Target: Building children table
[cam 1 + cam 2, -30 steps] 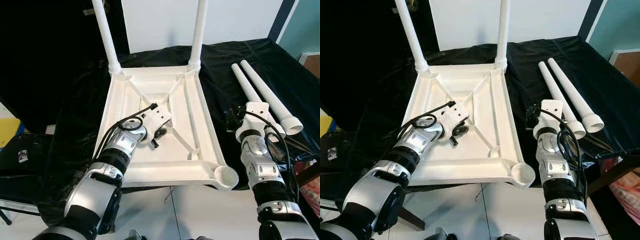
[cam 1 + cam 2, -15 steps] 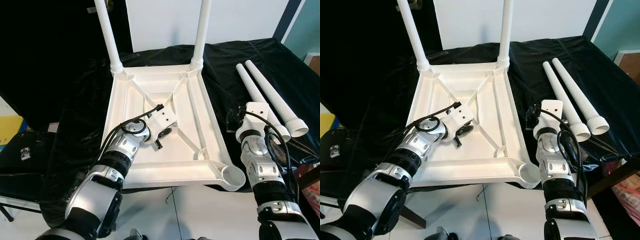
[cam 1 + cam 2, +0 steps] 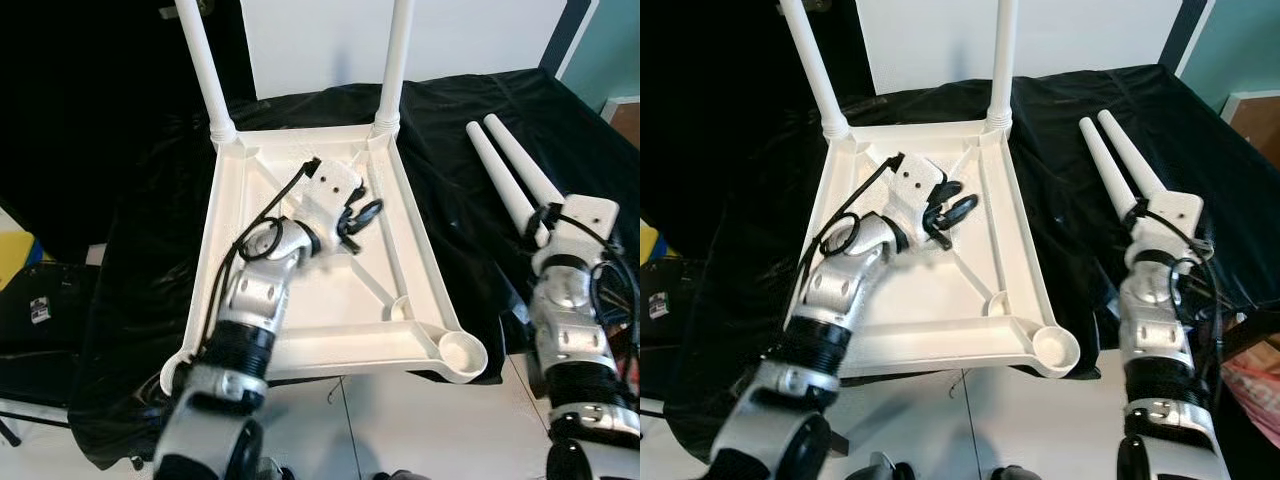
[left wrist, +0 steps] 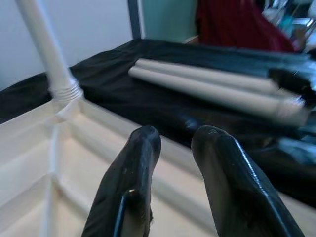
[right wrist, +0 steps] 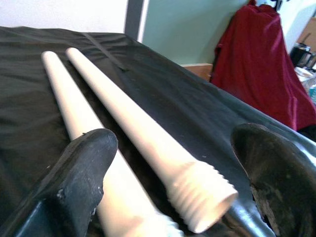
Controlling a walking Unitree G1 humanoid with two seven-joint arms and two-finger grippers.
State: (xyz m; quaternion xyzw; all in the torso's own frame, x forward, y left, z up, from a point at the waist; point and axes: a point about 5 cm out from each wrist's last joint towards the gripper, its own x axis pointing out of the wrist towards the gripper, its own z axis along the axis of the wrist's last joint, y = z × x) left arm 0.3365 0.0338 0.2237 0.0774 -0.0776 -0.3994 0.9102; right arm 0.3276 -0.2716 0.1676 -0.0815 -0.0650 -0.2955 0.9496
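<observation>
A white table top lies upside down on the black cloth, with two white legs screwed upright into its far corners. Its near right corner socket is empty. Two loose white legs lie side by side on the cloth to the right, threaded ends towards me. My left gripper hovers over the underside's right half, open by a narrow gap, holding nothing. My right gripper is wide open just above the loose legs' threaded ends, one finger on each side.
The black cloth covers the whole work surface and hangs over its near edge. A white wall stands behind. A black case sits low on the left. A red cloth hangs beyond the table's right end.
My left gripper has risen and moved from the tabletop's centre towards its far right rib. My right arm has shifted right and forward over the loose legs' threaded ends.
</observation>
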